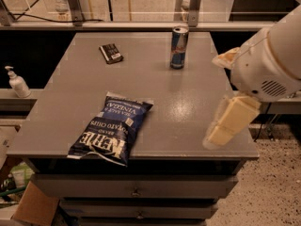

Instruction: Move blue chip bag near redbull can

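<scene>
On the grey table (197, 102) there are three things in all: one blue chip bag, one redbull can and one small black packet.

The blue chip bag (110, 130) lies flat on the front left part of the top, its white lettering facing up and its lower end reaching the front edge. The redbull can (178, 47) stands upright toward the far side, a little right of the middle and well apart from the bag, with bare tabletop between them. The black packet (111, 53) lies flat near the far edge, to the left of the can and apart from it.

There is one arm (270, 55), a bulky white body coming in from the right. Its one gripper (228, 124), pale yellow, hangs at the right front corner of the table, tilted down to the left, well apart from both bag and can. It is released, and nothing is seen in its grasp.

Off the table, one white pump bottle (18, 83) stands on a lower ledge at the left. Below the tabletop are two drawers (136, 187) — each with one small knob. One cardboard box (35, 208) sits on the floor at the lower left.
</scene>
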Controlling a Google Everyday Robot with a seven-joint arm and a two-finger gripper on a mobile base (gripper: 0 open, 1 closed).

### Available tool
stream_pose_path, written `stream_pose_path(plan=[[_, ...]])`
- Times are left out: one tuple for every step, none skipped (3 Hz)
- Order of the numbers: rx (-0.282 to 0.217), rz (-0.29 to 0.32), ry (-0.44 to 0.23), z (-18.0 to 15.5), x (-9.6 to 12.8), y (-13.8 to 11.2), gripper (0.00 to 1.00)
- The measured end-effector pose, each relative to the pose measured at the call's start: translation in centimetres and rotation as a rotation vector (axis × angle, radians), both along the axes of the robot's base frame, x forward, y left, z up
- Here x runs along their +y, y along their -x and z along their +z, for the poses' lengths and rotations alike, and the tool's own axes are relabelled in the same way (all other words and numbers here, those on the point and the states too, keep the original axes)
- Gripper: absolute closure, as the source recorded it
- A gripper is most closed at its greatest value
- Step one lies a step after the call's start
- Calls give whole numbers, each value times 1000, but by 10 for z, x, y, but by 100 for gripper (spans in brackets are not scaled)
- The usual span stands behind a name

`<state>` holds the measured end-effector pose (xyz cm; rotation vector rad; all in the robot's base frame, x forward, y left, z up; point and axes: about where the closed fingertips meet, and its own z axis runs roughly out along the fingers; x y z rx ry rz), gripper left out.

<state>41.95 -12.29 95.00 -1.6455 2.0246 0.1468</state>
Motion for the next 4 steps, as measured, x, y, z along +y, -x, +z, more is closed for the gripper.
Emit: stream_pose_path(plan=[[-6,46,-67,-24,47,-2,0],[1,82,-121,-47,89,-9,0],[20,97,-178,-70,125,-18,0],[45,90,-227,-88,146,-21,0]])
